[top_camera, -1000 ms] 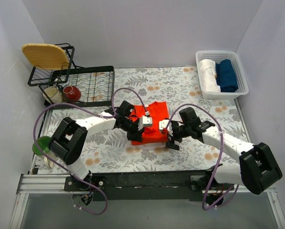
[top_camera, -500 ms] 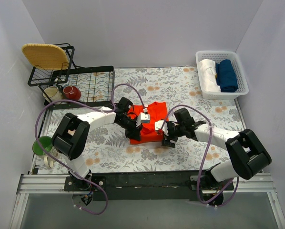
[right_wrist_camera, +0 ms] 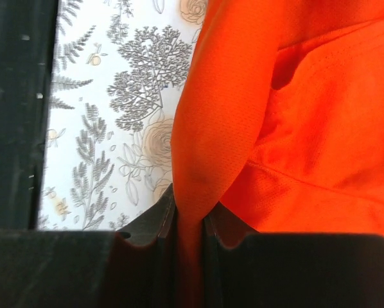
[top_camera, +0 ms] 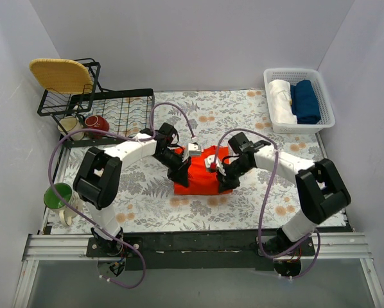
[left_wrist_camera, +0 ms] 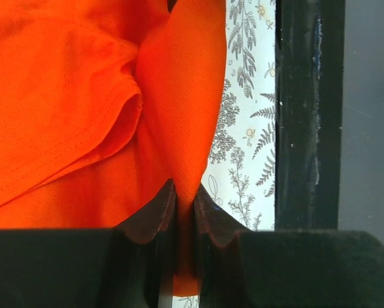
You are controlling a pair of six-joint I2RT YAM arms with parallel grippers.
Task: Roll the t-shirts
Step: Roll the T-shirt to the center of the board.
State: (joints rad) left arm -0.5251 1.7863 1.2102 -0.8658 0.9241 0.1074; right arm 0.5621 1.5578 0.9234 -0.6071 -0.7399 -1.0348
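The bright orange-red t-shirt (top_camera: 202, 182) lies bunched on the flowered tablecloth at mid-table. My left gripper (top_camera: 182, 172) is at its left edge and my right gripper (top_camera: 226, 174) at its right edge. In the left wrist view the t-shirt (left_wrist_camera: 63, 96) fills the left side, and my left gripper (left_wrist_camera: 184, 206) is shut on a raised fold of it. In the right wrist view the t-shirt (right_wrist_camera: 327, 128) fills the right side. There my right gripper (right_wrist_camera: 189, 217) is shut on a pinched fold of its edge. The shirt's neck tag is hidden.
A white basket (top_camera: 327, 102) at the back right holds a rolled white cloth (top_camera: 282, 99) and a rolled blue one (top_camera: 305, 101). A black wire rack (top_camera: 118, 115) stands back left, with a cream mug (top_camera: 70, 126) and a red mug (top_camera: 97, 124) in it. A green mug (top_camera: 58, 196) sits at the left edge.
My right gripper moved in toward the shirt's right edge and closed from open onto a fold. The left gripper stayed shut on its fold and shifted slightly toward the back.
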